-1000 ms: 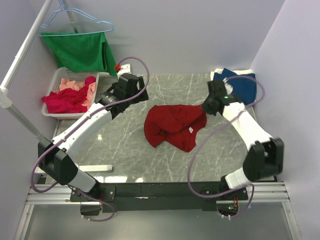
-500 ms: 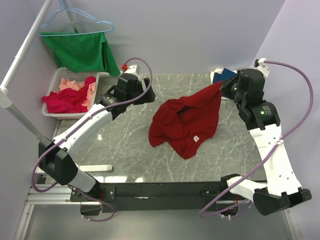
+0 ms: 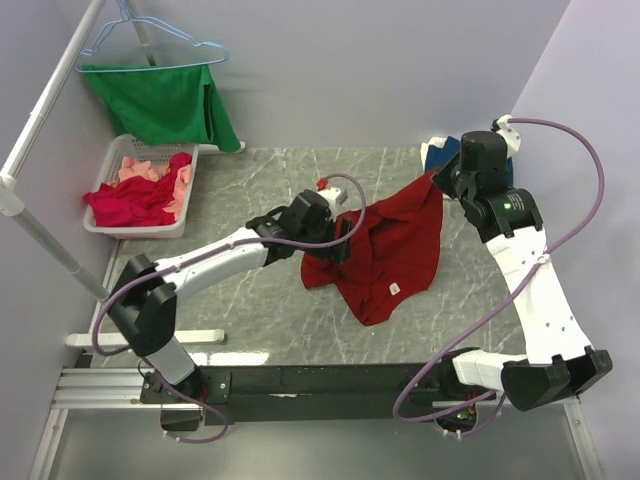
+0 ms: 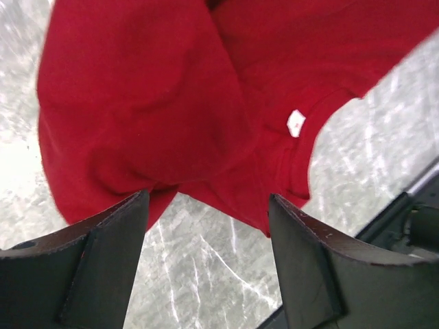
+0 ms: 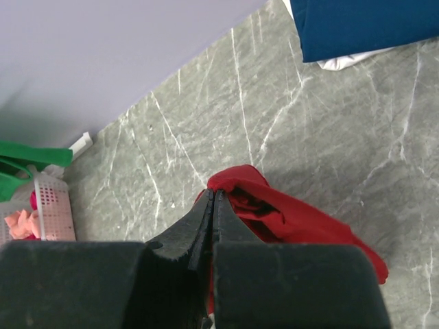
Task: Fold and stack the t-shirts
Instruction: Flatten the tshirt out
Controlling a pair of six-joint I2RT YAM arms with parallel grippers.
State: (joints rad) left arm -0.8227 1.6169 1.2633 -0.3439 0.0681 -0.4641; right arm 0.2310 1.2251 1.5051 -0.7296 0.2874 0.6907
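Looking down from above, the deep-red t-shirt (image 3: pixel 395 245) lies mid-tabletop (image 3: pixel 250 300), its long axis running from the middle toward the far right corner. There the right pincer (image 3: pixel 440 183) holds one end raised, clamped on the cloth. The left pincer (image 3: pixel 345 238) sits at the opposite, left end, so it is the nearer arm for that loose edge. A basket (image 3: pixel 110 165) at the far left corner holds a crimson shirt (image 3: pixel 130 205) and a salmon-pink shirt (image 3: pixel 140 168). A dark blue shirt (image 3: pixel 442 150) lies at the far right corner.

From the left wrist, the jaws stand wide just over the bunched red edge, apparently touching nothing.

From the right wrist, the closed jaws pinch a red fold, and white cloth (image 5: pixel 350 62) peeks from under the blue.
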